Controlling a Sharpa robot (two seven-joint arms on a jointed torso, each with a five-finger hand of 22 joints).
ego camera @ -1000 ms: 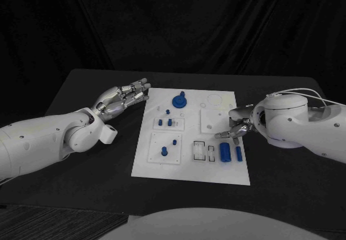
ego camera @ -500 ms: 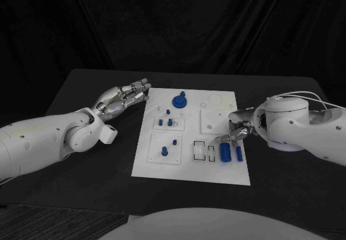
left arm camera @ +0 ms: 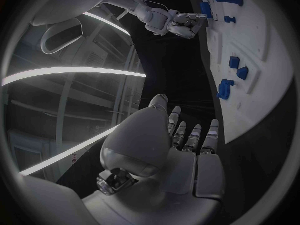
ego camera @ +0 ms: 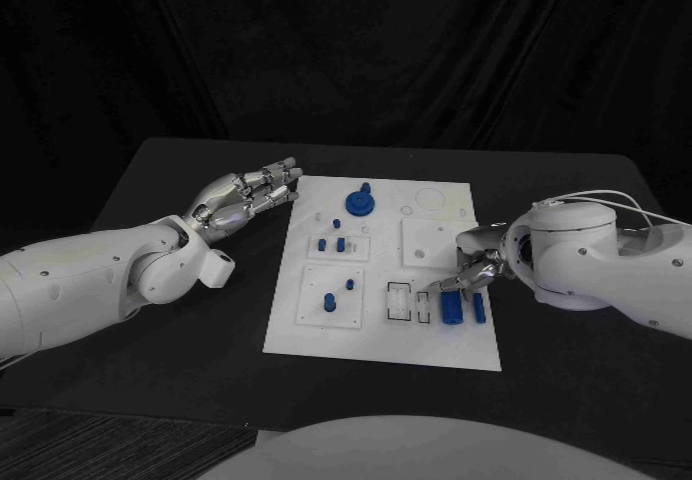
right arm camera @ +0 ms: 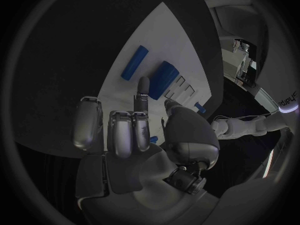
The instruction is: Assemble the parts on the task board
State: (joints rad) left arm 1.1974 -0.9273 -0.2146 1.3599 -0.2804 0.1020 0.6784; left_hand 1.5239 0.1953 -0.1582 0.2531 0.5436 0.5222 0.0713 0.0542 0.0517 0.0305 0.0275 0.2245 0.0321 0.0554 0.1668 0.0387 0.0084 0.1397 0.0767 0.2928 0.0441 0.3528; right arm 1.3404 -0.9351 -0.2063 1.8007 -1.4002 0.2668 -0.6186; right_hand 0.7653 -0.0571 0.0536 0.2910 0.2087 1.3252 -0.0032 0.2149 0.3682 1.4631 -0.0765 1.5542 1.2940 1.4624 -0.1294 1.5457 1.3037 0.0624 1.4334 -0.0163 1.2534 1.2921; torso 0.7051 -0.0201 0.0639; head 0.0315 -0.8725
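Observation:
The white task board (ego camera: 433, 335) lies mid-table. On it stand a blue round knobbed part (ego camera: 359, 204), three blue pegs (ego camera: 329, 243) and two more blue pieces (ego camera: 338, 295). A thick blue cylinder (ego camera: 450, 305) and a thin one (ego camera: 477, 306) lie near its right edge. My right hand (ego camera: 470, 270) hovers just over those cylinders, one finger stretched toward the thick cylinder (right arm camera: 164, 74), thumb apart, holding nothing. My left hand (ego camera: 248, 195) hangs with straight, spread fingers beside the board's far left corner, empty.
Two empty rectangular slots (ego camera: 408, 302) sit left of the cylinders. A raised white square plate (ego camera: 426, 240) lies under my right hand's far side. Black table (ego camera: 173, 330) surrounds the board on every side.
My right hand has slid along the board's right edge toward the near side, closing on the blue cylinders. The left arm has stayed still.

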